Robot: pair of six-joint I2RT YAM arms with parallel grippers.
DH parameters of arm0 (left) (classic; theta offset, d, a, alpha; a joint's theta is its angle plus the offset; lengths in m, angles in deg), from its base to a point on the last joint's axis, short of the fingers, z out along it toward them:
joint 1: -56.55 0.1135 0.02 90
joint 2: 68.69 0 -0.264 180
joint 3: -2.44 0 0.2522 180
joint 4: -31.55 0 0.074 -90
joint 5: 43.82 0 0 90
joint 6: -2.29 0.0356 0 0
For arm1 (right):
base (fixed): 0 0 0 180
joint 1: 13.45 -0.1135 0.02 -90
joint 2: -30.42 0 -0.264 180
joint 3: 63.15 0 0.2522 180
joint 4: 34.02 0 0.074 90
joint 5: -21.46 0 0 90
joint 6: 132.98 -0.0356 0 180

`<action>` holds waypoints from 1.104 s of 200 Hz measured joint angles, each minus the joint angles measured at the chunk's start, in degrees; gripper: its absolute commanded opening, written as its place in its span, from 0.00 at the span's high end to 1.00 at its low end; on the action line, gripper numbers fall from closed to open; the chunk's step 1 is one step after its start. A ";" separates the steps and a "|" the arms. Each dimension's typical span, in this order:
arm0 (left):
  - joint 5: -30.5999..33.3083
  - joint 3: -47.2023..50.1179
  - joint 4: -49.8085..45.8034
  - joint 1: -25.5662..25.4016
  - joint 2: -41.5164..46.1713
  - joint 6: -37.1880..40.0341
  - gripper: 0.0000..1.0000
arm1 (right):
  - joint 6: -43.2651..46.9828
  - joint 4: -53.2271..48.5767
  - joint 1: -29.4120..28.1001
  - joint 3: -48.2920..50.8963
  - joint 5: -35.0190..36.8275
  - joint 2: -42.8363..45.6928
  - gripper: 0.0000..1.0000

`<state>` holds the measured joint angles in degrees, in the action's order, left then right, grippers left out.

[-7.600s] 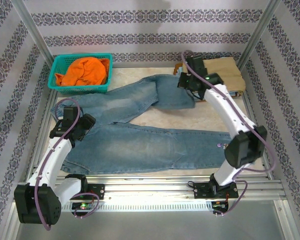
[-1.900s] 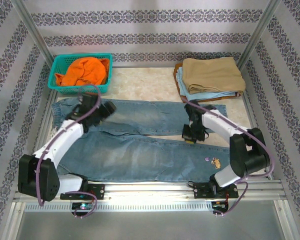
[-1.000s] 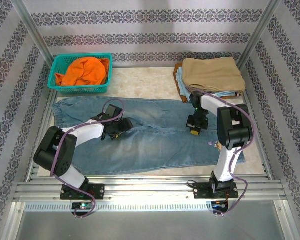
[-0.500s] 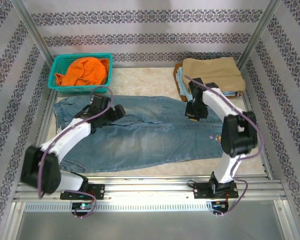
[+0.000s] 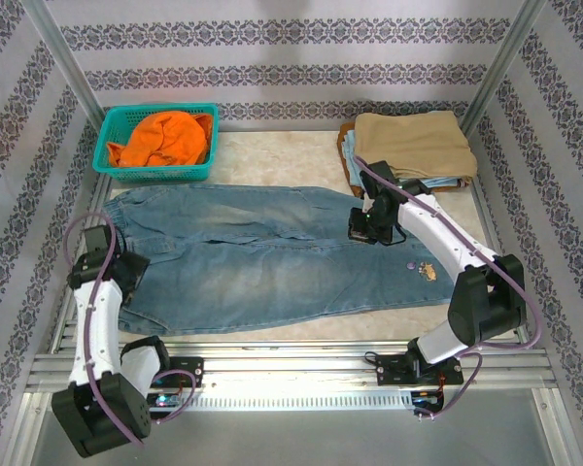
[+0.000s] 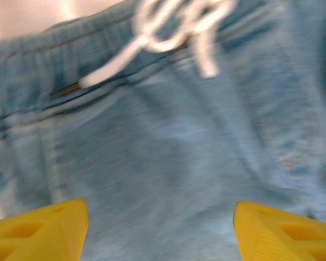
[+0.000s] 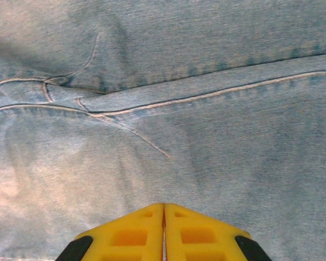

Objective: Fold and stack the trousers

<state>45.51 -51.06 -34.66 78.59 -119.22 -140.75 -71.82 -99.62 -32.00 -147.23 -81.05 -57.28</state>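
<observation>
The trousers [image 5: 291, 262], faded light-blue jeans, lie spread out across the table, waist end at the left and cuffs at the right. My left gripper [image 5: 124, 270] hovers over the waist end. In the left wrist view the left gripper [image 6: 158, 211] is open, its yellow fingers [image 6: 41, 228] far apart above blurred denim [image 6: 168, 136] and a white drawstring [image 6: 168, 22]. My right gripper [image 5: 361, 228] rests over the legs near the upper right. In the right wrist view the right gripper [image 7: 164, 206] is shut with nothing between its fingers, pointing at a seam [image 7: 206, 97].
A teal basket [image 5: 107, 160] holding an orange garment [image 5: 165, 136] stands at the back left. A stack of folded tan trousers [image 5: 413, 144] sits at the back right, close to my right arm. Bare tabletop [image 5: 282, 160] lies between them. Metal frame posts flank the table.
My left arm has drawn back from the middle of the jeans to their left waist end. My right gripper moved nearer and down, staying shut. The jeans lie flatter.
</observation>
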 measured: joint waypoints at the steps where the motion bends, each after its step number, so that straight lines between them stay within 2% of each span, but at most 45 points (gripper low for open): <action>1: 0.26 0.20 -0.44 0.07 0.31 -0.31 0.26 | 0.02 0.02 0.00 0.00 -0.07 0.00 0.90; 24: 4.87 3.39 -5.68 1.01 4.39 -6.08 0.25 | 0.35 1.07 0.00 0.31 -1.97 0.02 0.90; 49: 6.80 8.63 -5.88 1.33 6.03 -10.19 0.24 | 0.33 2.05 -0.11 1.90 -4.04 0.07 0.88; 95: 7.45 15.61 -3.37 1.33 2.91 -13.09 0.25 | 0.33 2.34 -0.48 4.13 -5.01 1.68 0.86; 107: 7.91 15.65 -1.92 1.33 2.51 -13.29 0.31 | 0.33 2.43 -0.48 4.13 -5.01 2.08 0.86; 117: 8.39 15.65 -0.48 1.33 2.14 -13.20 0.41 | 0.33 2.36 -0.48 4.13 -5.01 2.27 0.86; 140: 8.87 16.17 3.52 1.33 0.94 -12.87 0.53 | 0.28 2.29 -0.48 4.04 -4.98 2.82 0.86; 162: 8.63 17.05 6.14 1.33 0.35 -12.09 0.58 | 0.11 1.64 -0.48 3.69 -4.92 3.08 0.86; 191: 8.55 18.27 7.98 1.33 0.50 -10.86 0.82 | -0.35 0.81 -0.48 3.58 -4.72 3.85 0.86; 204: 8.22 18.58 8.39 1.36 0.96 -10.34 1.00 | -0.81 0.48 -0.48 3.52 -4.44 4.13 0.86; 221: 7.72 18.58 8.83 1.42 1.75 -10.01 1.00 | -1.20 0.07 -0.48 3.34 -4.09 4.39 0.86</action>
<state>53.22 -32.49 -25.83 80.01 -117.47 -150.76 -73.02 -99.55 -32.48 -143.89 -85.14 -52.89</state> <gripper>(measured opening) 0.044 0.140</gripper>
